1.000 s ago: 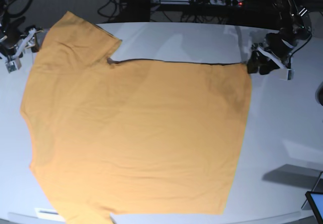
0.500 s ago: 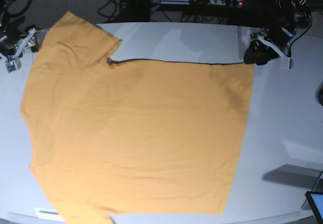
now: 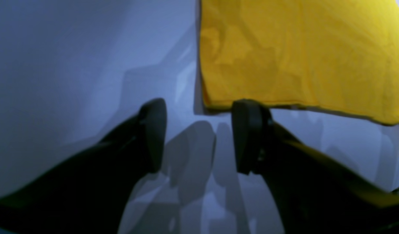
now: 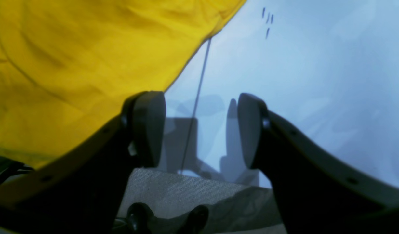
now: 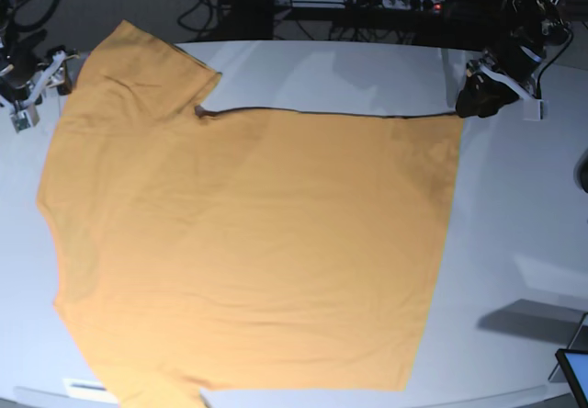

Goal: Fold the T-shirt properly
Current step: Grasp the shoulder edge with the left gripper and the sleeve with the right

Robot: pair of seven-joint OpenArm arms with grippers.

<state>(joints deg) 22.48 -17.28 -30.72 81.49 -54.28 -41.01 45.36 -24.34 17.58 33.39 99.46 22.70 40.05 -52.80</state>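
Both arms are black with white brackets, each gripper [image 3: 199, 136] ending in rounded matte-black finger pads [image 4: 149, 126].

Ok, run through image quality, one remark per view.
Base view: table edge bows, wide-lens distortion; T-shirt looks dull orange. Left wrist view: soft focus, left gripper casts layered shadows on the table. Right wrist view: right gripper blurred, shirt saturated yellow.

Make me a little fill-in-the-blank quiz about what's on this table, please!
1. The T-shirt lying spread on the table is plain orange-____.
2. The jaws of both grippers stand ____, with nothing between them.
3. The left gripper sits just off a ____ of the shirt.
4. The right gripper hangs by the shirt's ____.

Missing words: yellow; open; corner; sleeve
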